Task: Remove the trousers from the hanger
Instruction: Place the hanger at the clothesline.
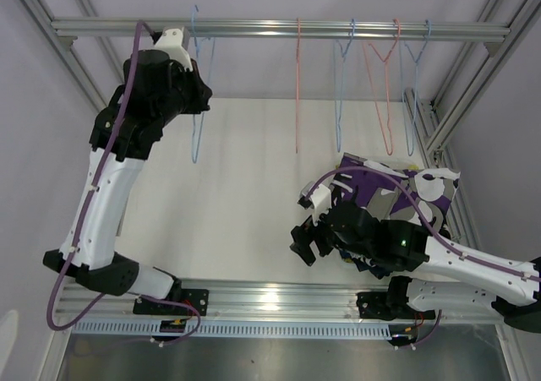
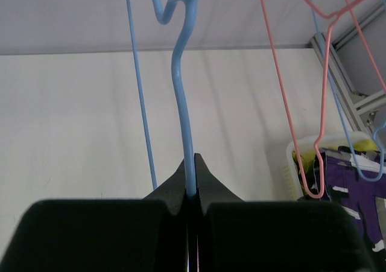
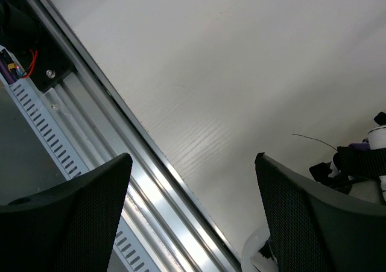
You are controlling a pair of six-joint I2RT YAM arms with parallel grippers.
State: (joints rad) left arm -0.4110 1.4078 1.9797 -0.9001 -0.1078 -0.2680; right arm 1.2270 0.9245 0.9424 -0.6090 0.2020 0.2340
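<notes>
My left pincer (image 2: pixel 192 181) is pressed together on the side wire of the blue hanger (image 2: pixel 181 91). The hanger's long axis runs upright, with its hook up on the rail (image 1: pixel 279 29). My right pincer (image 3: pixel 193 218) is spread wide with nothing between its fingers, low over the table (image 3: pixel 241 73) at its near edge. The trousers (image 1: pixel 431 182) lie in a heap at the table's right side, just beyond my right wrist. The heap's visible stretch runs left to right; which end is the waist cannot be told. The left wrist view shows the white basket (image 2: pixel 288 163) that holds them, with yellow-green cloth under the purple pattern. Only the top view shows both arms.
</notes>
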